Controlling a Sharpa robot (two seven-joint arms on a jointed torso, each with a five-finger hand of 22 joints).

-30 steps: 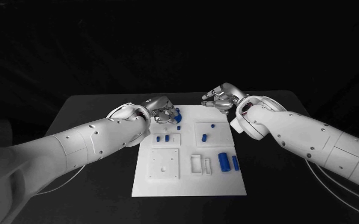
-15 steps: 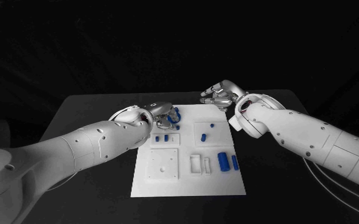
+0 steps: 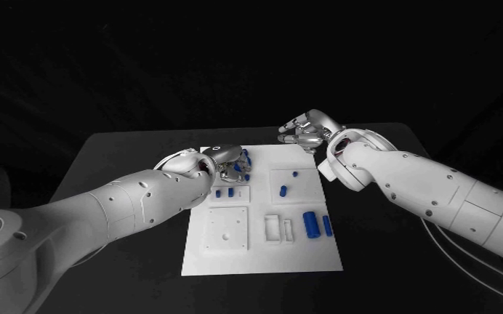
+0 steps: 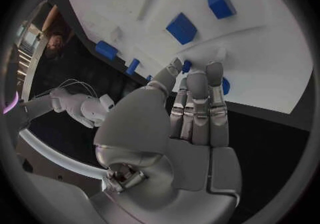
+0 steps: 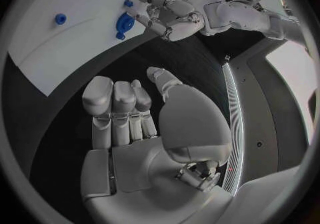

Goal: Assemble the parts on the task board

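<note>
Left hand (image 4: 190, 122) is reaching for a blue part (image 4: 187, 66) at the task board's (image 3: 262, 252) eleven o'clock — I'm judging a grip comes next; right hand (image 5: 143, 128) is hanging spread.

My silver left hand (image 3: 227, 163) and silver right hand (image 3: 302, 134) come off white arms (image 3: 419, 183). The task board (image 3: 262, 252) is white, its parts (image 3: 311, 226) blue, the table (image 3: 126, 161) black.
</note>
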